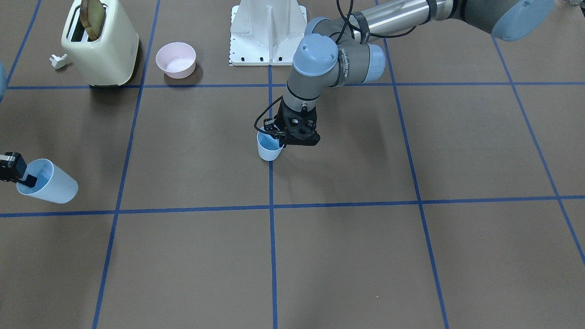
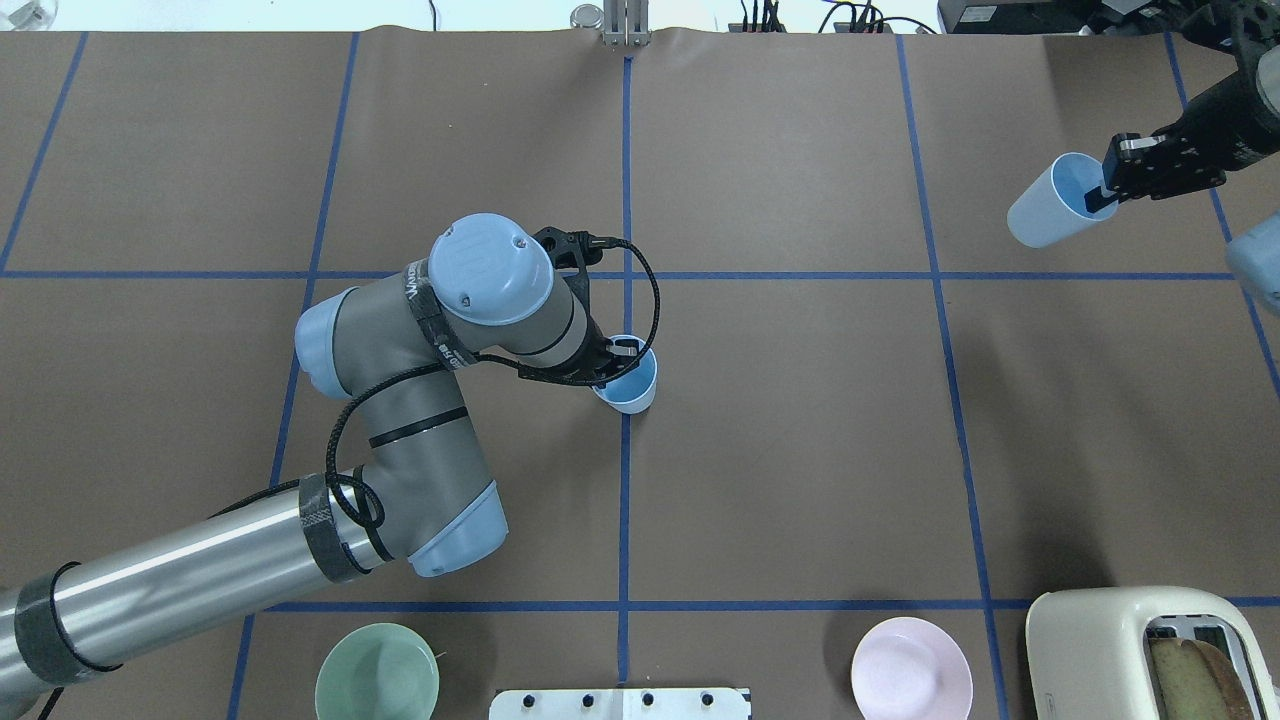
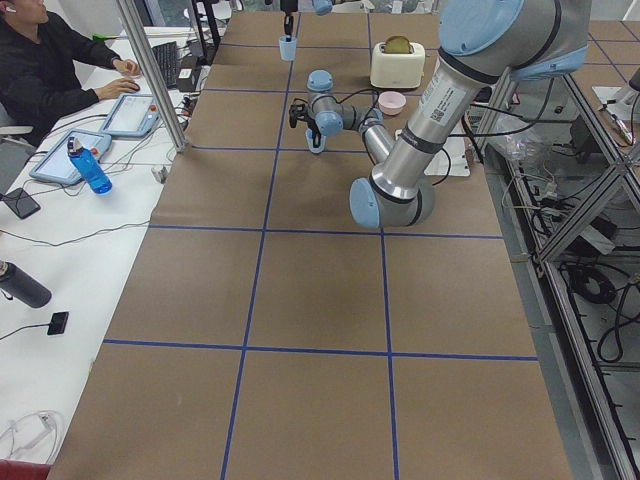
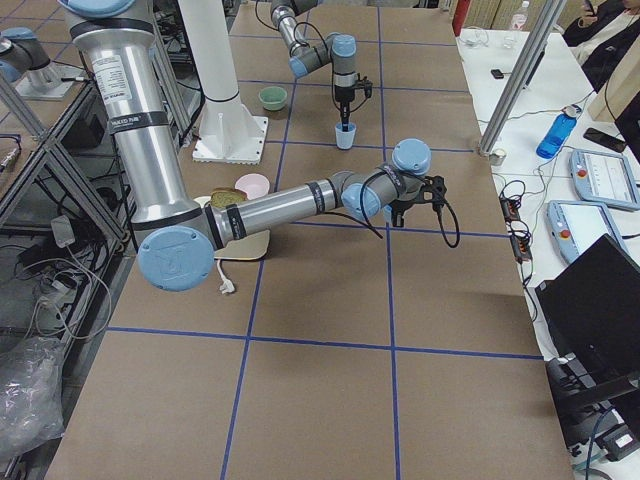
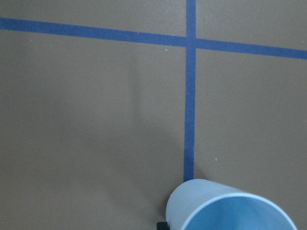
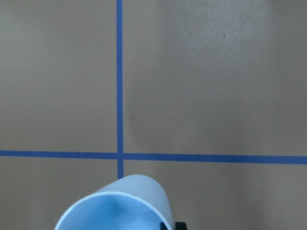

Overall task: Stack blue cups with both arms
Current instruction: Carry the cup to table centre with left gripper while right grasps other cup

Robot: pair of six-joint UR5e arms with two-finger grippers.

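Observation:
One pale blue cup [image 2: 632, 388] is upright at the table's centre, on the middle blue line; it also shows in the front view [image 1: 268, 148]. My left gripper [image 2: 620, 362] is shut on its rim, one finger inside. It rests on the table. In the left wrist view this cup [image 5: 230, 208] fills the bottom edge. The second blue cup [image 2: 1050, 208] hangs tilted above the table at the far right. My right gripper [image 2: 1100, 195] is shut on its rim. It also shows in the front view [image 1: 48, 182] and the right wrist view [image 6: 115, 206].
A cream toaster [image 2: 1150, 650] with bread in it, a pink bowl [image 2: 910, 680] and a mint-green bowl [image 2: 377, 685] stand along the near edge by the white base pedestal [image 1: 268, 32]. A small white plug [image 1: 58, 61] lies beside the toaster.

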